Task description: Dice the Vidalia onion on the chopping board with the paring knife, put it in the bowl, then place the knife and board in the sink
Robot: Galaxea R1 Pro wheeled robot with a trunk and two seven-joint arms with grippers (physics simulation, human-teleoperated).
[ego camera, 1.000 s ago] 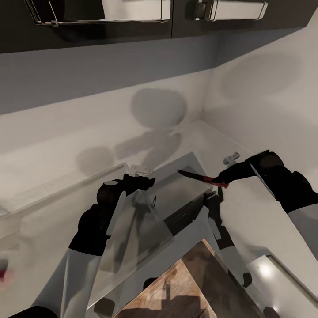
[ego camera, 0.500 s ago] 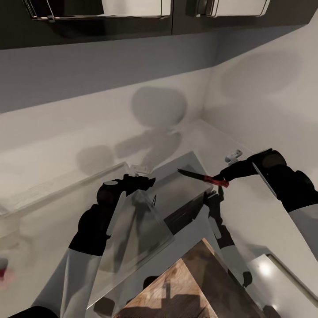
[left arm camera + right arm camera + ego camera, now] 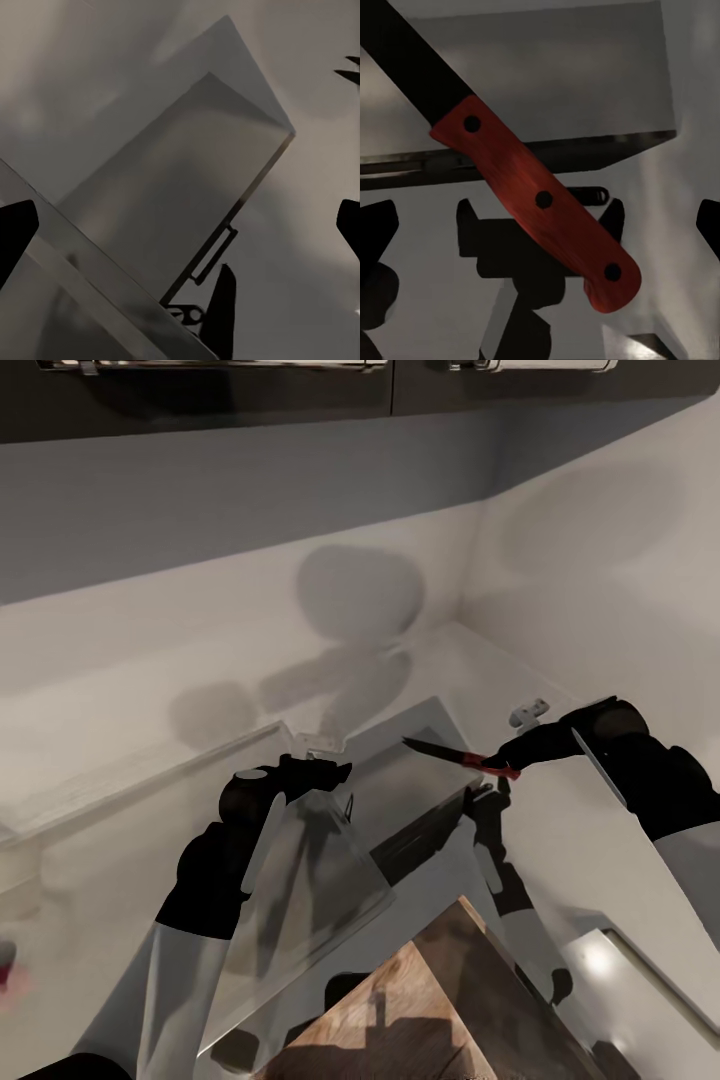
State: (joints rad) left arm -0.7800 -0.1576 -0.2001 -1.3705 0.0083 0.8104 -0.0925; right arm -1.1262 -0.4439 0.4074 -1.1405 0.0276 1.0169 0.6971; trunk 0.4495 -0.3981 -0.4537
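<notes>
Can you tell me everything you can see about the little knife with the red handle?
The paring knife is small and slim. It has a dark, pointed blade and a red-orange handle that looks like wood, with three dark rivets, plain in the right wrist view. The right gripper holds it by the handle, up in the air over a boxy grey appliance. It lies nearly level, tip pointing toward the left arm's side. Nothing else touches it.

The paring knife (red handle, dark blade) hangs above a boxy grey appliance.
</notes>
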